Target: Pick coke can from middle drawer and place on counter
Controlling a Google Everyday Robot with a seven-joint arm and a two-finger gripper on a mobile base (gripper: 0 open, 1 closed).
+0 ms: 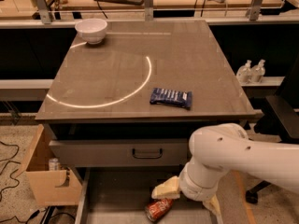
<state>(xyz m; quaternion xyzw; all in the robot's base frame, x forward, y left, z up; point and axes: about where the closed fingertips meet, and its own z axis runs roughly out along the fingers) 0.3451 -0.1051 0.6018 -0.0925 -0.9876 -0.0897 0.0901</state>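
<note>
Because the middle drawer [117, 195] is pulled out below the front edge of the counter [187, 69], its grey floor is exposed from above, and this is what lets the arm [243, 157] reach inside. In the camera view the coke can [159, 209] lies on its side on that floor, roughly under the middle of the front edge, turned at a slant. A can on its side can roll, so I judge that a grasp across its round body is the safer one.

The gripper [164, 189] hangs low inside the drawer, just above the can and very near to it, while the thick white arm comes in from the side of the front right corner. This low, slanted pose seems chosen to pass under the closed drawer front [93, 153] that sits above. The gripper is spread wide open, and contact with the can is not visible, so the can is probably not yet lifted.

On the counter, a white bowl [91, 30] stands near the far left corner and a dark-blue snack wrapper [171, 97] lies flat near the front edge, toward its right half. The middle of the top, inside the pale arc, offers room for the can. A cardboard box [46, 185] stands on the ground below the front left corner.
</note>
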